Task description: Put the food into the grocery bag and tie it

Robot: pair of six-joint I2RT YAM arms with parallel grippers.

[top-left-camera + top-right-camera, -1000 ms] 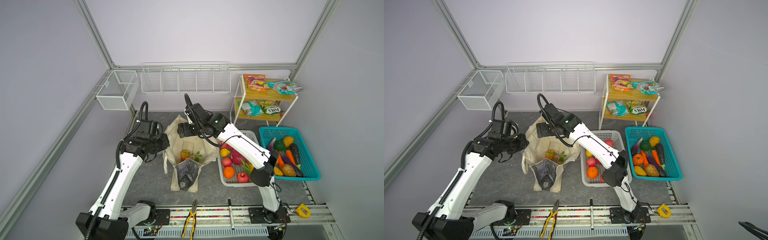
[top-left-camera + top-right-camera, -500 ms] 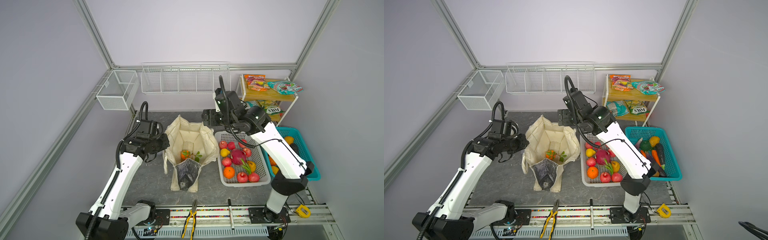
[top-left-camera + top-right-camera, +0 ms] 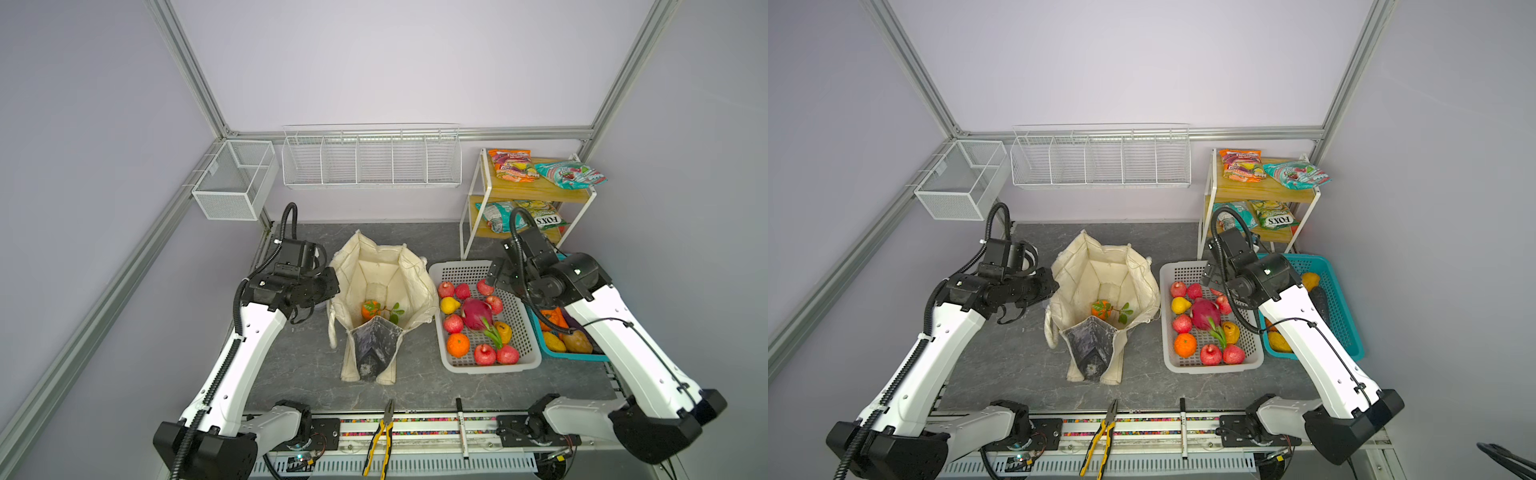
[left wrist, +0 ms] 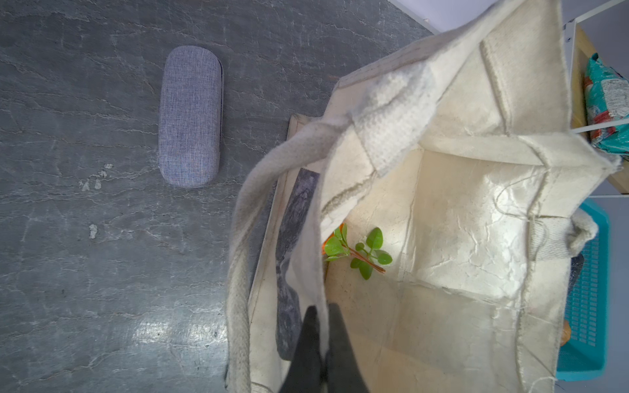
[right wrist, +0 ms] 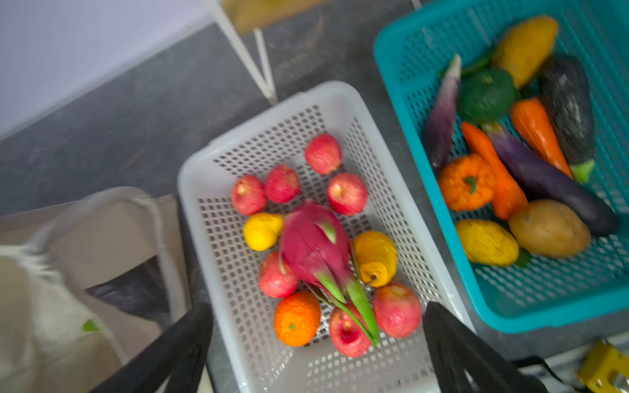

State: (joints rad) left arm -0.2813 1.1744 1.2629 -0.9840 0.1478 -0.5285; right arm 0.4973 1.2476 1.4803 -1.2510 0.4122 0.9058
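Left gripper point(image 4: 319, 325) clamps the cream canvas grocery bag point(image 4: 459, 221); right gripper point(image 5: 316, 310) gapes above the white perforated basket point(image 5: 187, 180). Far green packet point(image 3: 547, 220) reads "FOX'S".

Bright, even overhead light fills both top views; shadows are soft, and the aluminium frame posts point(image 3: 195, 79) bow slightly at the edges. At my left wrist, glare whitens the grey marbled tabletop point(image 4: 153, 330) and the cream canvas tote point(image 4: 476, 238) nearly washes out inside. My right wrist's view is smeared: the white perforated plastic basket point(image 5: 195, 180) and my right gripper point(image 5: 318, 306) blur.
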